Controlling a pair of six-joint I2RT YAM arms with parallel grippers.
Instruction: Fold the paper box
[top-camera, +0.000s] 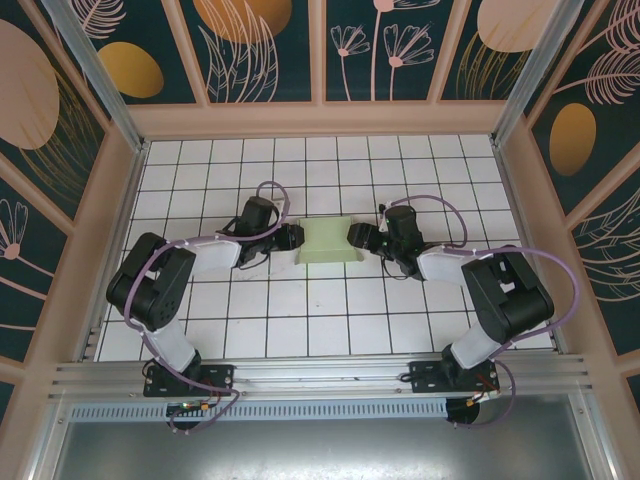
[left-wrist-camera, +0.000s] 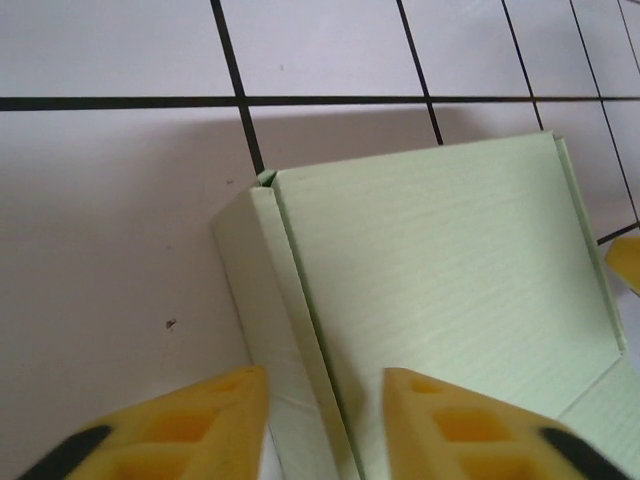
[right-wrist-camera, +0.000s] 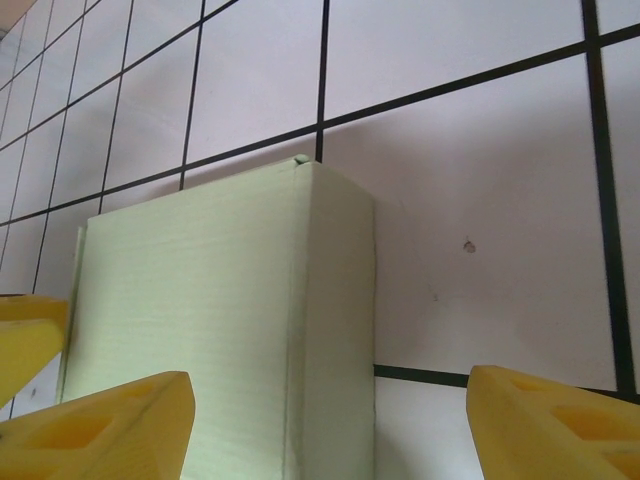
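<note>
Left wrist — paper box (left-wrist-camera: 440, 280) between fingers (left-wrist-camera: 190, 425)

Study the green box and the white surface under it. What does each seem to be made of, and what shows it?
Box: probably thin card, matte pale green, with fine ribbed lines and crisp folded edges. Surface: smooth white tile or printed board with black grid lines; which, I cannot tell.

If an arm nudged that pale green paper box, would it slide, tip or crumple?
Likely slides easily: the paper box looks like thin card on smooth tiles. Its folded walls would probably buckle if squeezed. Low and wide, it seems unlikely to tip.
</note>
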